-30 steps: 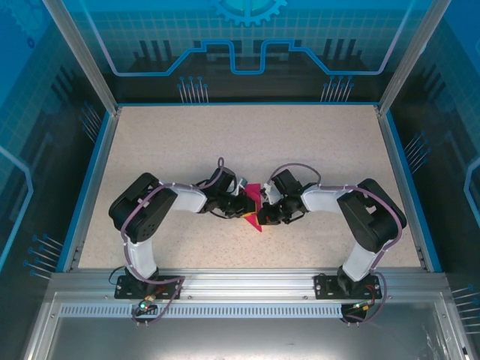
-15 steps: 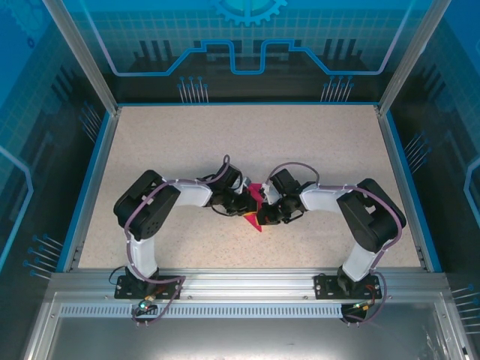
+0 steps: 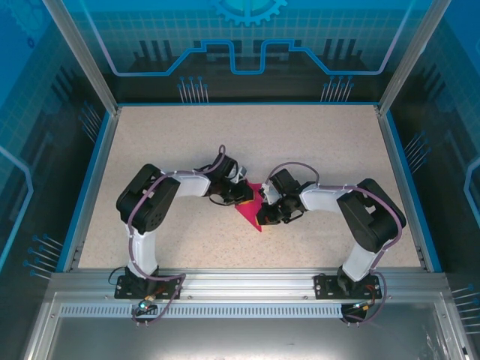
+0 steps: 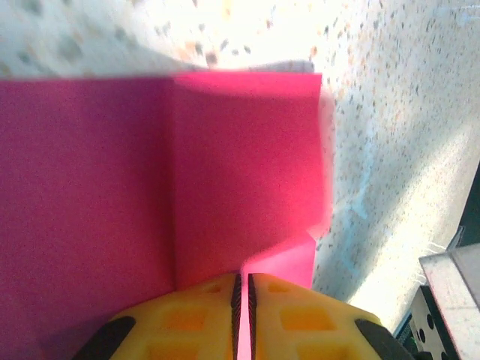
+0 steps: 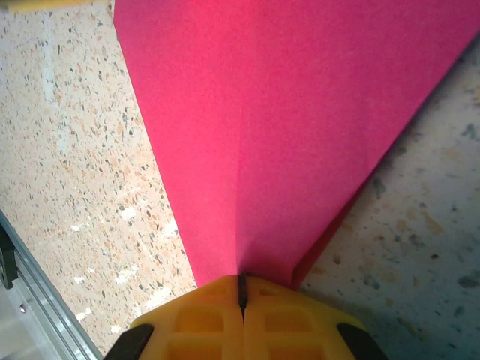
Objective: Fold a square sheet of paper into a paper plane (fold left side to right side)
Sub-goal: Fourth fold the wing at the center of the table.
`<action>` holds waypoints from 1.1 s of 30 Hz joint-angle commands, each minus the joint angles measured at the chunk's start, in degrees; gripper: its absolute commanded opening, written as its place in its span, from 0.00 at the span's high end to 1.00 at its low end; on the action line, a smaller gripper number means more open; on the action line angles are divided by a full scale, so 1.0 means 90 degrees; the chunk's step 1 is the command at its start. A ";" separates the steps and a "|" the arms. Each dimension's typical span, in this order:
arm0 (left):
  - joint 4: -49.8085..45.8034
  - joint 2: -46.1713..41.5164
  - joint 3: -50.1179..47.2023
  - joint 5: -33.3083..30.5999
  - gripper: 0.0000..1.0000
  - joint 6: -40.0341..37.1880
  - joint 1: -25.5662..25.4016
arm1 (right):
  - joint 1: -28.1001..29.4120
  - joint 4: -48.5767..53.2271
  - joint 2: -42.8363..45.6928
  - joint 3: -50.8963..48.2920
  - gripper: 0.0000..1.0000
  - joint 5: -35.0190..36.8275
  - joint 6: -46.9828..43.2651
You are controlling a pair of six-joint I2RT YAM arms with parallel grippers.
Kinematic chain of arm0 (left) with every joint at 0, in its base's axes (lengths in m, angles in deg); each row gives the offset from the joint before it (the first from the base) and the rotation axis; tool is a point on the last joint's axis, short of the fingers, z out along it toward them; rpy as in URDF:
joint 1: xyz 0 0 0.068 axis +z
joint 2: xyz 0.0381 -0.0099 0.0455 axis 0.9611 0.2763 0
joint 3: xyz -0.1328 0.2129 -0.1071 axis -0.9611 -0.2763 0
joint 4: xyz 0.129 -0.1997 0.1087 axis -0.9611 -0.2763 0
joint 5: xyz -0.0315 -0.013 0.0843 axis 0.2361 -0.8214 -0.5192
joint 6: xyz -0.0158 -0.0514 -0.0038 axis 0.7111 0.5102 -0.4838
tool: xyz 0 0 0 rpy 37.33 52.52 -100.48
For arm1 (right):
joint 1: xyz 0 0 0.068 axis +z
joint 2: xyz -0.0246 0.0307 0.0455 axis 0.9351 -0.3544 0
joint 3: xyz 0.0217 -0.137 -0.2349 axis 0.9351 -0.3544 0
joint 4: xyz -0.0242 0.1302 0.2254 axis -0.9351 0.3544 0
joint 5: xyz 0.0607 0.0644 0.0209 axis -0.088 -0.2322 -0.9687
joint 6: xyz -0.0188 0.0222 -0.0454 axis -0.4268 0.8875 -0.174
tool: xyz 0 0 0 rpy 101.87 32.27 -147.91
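The magenta-pink sheet of paper [image 3: 249,211] lies at the table's middle, folded into a pointed shape whose tip faces the near edge. My left gripper [image 3: 245,196] meets its far left edge and my right gripper [image 3: 262,214] its right side. In the left wrist view the paper [image 4: 150,172] shows a vertical crease and a folded flap at the right. The left gripper [image 4: 241,276] is slightly open at its far left edge, with pink in the thin slit between the jaws. In the right wrist view the paper [image 5: 300,112] fans out from the shut right gripper [image 5: 241,279], which pinches its centre crease.
The speckled table [image 3: 300,142] has a blue raised rim [image 3: 395,180] on three sides. A metal rail [image 3: 247,281] with both arm bases runs along the near edge. Both forearms lie low, converging on the paper.
The left gripper has shifted away from the near edge and slightly right, its arm stretching out. More of the pink paper now shows flat between the grippers. The right arm has stayed put.
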 commanded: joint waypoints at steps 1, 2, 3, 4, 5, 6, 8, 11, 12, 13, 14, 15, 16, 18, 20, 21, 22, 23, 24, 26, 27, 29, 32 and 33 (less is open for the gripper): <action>-0.0114 0.0236 0.0322 -0.0487 0.85 -0.0392 0.0335 | 0.0055 0.1159 -0.0459 -0.0421 1.00 0.1107 -0.0158; -0.0153 0.0284 0.0397 -0.0477 0.85 -0.0428 0.0399 | 0.0068 0.1163 -0.0451 -0.0431 1.00 0.1105 -0.0166; -0.0190 0.0327 0.0471 -0.0473 0.85 -0.0476 0.0449 | 0.0062 0.1166 -0.0455 -0.0422 1.00 0.1109 -0.0157; -0.0230 0.0360 0.0516 -0.0481 0.85 -0.0520 0.0491 | 0.0062 0.1163 -0.0458 -0.0440 1.00 0.1113 -0.0156; -0.0281 0.0391 0.0581 -0.0498 0.85 -0.0566 0.0540 | 0.0062 0.1162 -0.0457 -0.0440 1.00 0.1102 -0.0163; -0.0302 0.0420 0.0623 -0.0487 0.85 -0.0599 0.0593 | 0.0067 0.1157 -0.0455 -0.0450 1.00 0.1102 -0.0154; -0.0319 0.0491 0.0710 -0.0444 0.85 -0.0652 0.0695 | 0.0072 0.1161 -0.0455 -0.0460 1.00 0.1086 -0.0153; -0.0384 0.0642 0.0904 -0.0385 0.84 -0.0802 0.0806 | 0.0072 0.1163 -0.0444 -0.0480 1.00 0.1067 -0.0153; -0.0382 0.0693 0.0963 -0.0352 0.84 -0.0866 0.0843 | 0.0068 0.1159 -0.0433 -0.0487 1.00 0.1060 -0.0152; -0.0395 0.0758 0.1017 -0.0348 0.84 -0.0900 0.0865 | 0.0072 0.1163 -0.0431 -0.0494 1.00 0.1065 -0.0155; -0.0395 0.0804 0.1071 -0.0339 0.84 -0.0945 0.0912 | 0.0072 0.1163 -0.0422 -0.0496 1.00 0.1046 -0.0145; -0.0395 0.0859 0.1119 -0.0331 0.83 -0.0985 0.0954 | 0.0077 0.1154 -0.0412 -0.0499 1.00 0.1031 -0.0146; -0.0409 0.0898 0.1176 -0.0333 0.83 -0.1006 0.1000 | 0.0077 0.1139 -0.0396 -0.0505 1.00 0.1022 -0.0133; -0.0432 0.0947 0.1277 -0.0287 0.82 -0.1031 0.1113 | 0.0084 0.1095 -0.0360 -0.0535 1.00 0.0950 -0.0127; -0.0468 0.0926 0.1353 -0.0200 0.81 -0.1031 0.1229 | 0.0089 0.1007 -0.0323 -0.0542 1.00 0.0868 -0.0102; -0.0490 0.0881 0.1385 -0.0131 0.80 -0.1017 0.1283 | 0.0095 0.0940 -0.0281 -0.0570 1.00 0.0821 -0.0100; -0.0494 0.0812 0.1408 -0.0074 0.80 -0.1012 0.1326 | 0.0101 0.0866 -0.0247 -0.0577 1.00 0.0767 -0.0084; -0.0493 0.0702 0.1401 -0.0013 0.78 -0.1020 0.1348 | 0.0093 0.0753 -0.0201 -0.0610 1.00 0.0657 -0.0071; -0.0517 0.0566 0.1409 0.0029 0.77 -0.1031 0.1372 | 0.0100 0.0600 -0.0138 -0.0643 1.00 0.0550 -0.0036; -0.0590 0.0234 0.1333 0.0076 0.74 -0.1060 0.1398 | 0.0096 0.0285 0.0004 -0.0686 1.00 0.0346 0.0045; -0.0596 0.0021 0.1238 0.0074 0.73 -0.1052 0.1398 | 0.0096 0.0132 0.0100 -0.0686 1.00 0.0261 0.0085; -0.0442 -0.0405 0.0933 0.0125 0.73 -0.0930 0.1398 | 0.0100 -0.0096 0.0293 -0.0648 1.00 0.0158 0.0123; 0.0063 -0.1091 0.0167 0.0268 0.71 -0.0510 0.1374 | 0.0059 -0.0298 0.0733 -0.0577 0.86 0.0323 0.0167; 0.0307 -0.1320 -0.0187 0.0284 0.69 -0.0301 0.1335 | 0.0036 -0.0356 0.0915 -0.0577 0.81 0.0423 0.0175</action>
